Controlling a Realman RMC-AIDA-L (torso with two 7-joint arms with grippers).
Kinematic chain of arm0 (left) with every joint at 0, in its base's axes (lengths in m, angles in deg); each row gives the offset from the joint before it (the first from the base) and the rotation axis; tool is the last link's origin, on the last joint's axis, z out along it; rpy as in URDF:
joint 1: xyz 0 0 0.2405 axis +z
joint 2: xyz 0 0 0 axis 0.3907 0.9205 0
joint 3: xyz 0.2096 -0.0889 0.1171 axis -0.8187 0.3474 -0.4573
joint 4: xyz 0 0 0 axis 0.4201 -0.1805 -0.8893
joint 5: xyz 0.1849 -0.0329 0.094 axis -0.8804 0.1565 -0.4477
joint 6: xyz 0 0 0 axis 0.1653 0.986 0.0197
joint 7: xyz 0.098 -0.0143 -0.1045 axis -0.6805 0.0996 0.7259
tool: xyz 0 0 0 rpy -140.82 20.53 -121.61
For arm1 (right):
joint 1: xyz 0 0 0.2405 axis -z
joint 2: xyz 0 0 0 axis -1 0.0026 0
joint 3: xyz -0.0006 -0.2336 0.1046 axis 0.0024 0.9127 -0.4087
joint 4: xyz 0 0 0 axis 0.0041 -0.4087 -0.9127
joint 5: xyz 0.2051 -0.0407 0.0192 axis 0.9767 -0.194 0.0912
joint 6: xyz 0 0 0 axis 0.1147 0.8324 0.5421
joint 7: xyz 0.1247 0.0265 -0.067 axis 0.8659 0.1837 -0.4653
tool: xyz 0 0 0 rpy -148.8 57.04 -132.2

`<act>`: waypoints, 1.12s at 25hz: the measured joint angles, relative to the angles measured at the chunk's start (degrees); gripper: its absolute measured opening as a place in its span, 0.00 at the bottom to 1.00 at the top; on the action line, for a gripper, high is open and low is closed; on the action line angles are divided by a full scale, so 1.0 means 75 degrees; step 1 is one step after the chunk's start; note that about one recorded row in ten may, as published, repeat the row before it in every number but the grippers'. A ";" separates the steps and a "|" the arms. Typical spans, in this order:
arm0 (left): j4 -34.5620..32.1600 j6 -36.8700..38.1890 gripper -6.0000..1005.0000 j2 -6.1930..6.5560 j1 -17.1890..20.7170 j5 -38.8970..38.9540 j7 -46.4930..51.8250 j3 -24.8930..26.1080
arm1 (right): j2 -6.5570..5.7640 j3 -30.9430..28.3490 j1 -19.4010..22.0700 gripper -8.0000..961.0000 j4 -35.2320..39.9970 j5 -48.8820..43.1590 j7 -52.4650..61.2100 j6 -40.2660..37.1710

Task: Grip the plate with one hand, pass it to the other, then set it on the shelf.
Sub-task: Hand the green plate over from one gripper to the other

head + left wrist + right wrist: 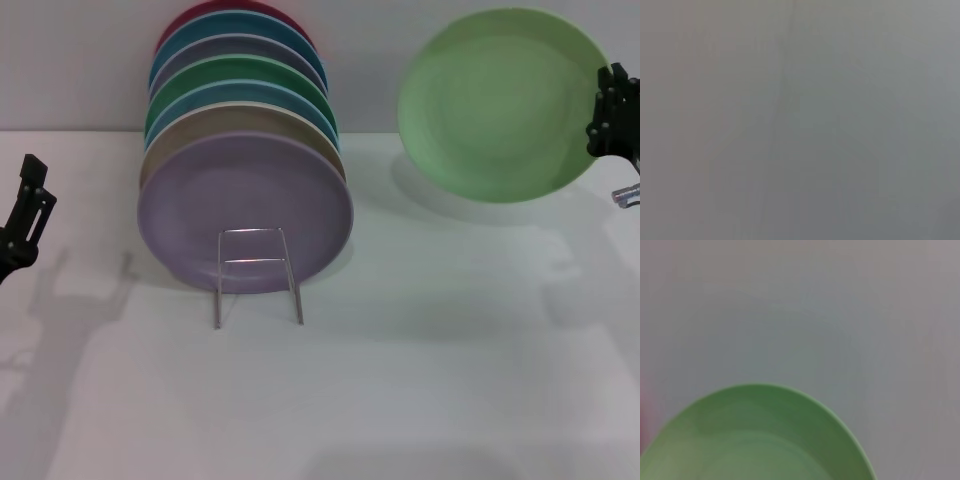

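Currently the right gripper holds the plate by its right edge, closed on the rim, with the plate lifted clear of the desk and tilted so its face turns toward the head camera; a shadow lies on the desk beneath it. The right wrist view confirms this: the plate fills the near part of that picture with only plain grey surface beyond it. The left gripper hangs at the far left edge of the head view, low and well apart from the plate; I cannot tell how its fingers stand, and the left wrist view shows nothing but a blank grey field. The shelf stands in the left-centre of the desk, already carrying a row of upright plates, with the lilac plate at the front just behind the wire loop. Judgement on progress: step one, the grip with one hand, looks done. Still open are the handover, for which the two arms would have to meet between their present positions, and the placing on the shelf, where free room appears tight.
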 joint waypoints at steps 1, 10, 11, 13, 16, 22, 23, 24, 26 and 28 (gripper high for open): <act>0.0016 0.0081 0.84 -0.0004 0.0019 -0.0005 0.0000 -0.0066 | -0.0002 0.0044 -0.0029 0.03 0.0255 0.0002 0.0119 -0.0359; 0.0036 0.0593 0.84 -0.0033 0.0170 -0.0013 -0.0054 -0.0842 | 0.0003 0.0462 -0.0266 0.03 0.2492 0.0012 0.1032 -0.3369; 0.0037 0.0596 0.84 -0.0036 0.0198 -0.0012 -0.0071 -0.0951 | 0.0001 0.0485 -0.0273 0.03 0.2674 0.0013 0.1116 -0.3654; 0.0110 0.0631 0.84 -0.0040 0.0284 -0.0015 -0.0089 -0.1293 | 0.0001 0.0608 -0.0243 0.03 0.3180 0.0013 0.1282 -0.4432; 0.0218 0.0694 0.84 -0.0038 0.0374 -0.0014 -0.0091 -0.1512 | 0.0006 0.0729 -0.0199 0.03 0.3501 0.0016 0.1315 -0.4927; 0.0523 0.0854 0.84 -0.0026 0.0495 -0.0014 -0.0093 -0.2263 | 0.0035 0.1165 -0.0251 0.03 0.4601 0.0041 0.1639 -0.6230; 0.0605 0.0938 0.84 -0.0020 0.0524 -0.0014 -0.0094 -0.2577 | 0.0045 0.1294 -0.0274 0.03 0.4837 0.0047 0.1704 -0.6494; 0.0605 0.0938 0.84 -0.0020 0.0524 -0.0014 -0.0094 -0.2577 | 0.0045 0.1294 -0.0274 0.03 0.4837 0.0047 0.1704 -0.6494; 0.0635 0.0993 0.84 -0.0013 0.0533 -0.0015 -0.0094 -0.2771 | 0.0062 0.1485 -0.0252 0.03 0.4959 0.0063 0.1713 -0.6693; 0.0640 0.1059 0.84 -0.0008 0.0541 -0.0014 -0.0094 -0.2986 | 0.0072 0.1911 -0.0174 0.03 0.5001 0.0251 0.1709 -0.6825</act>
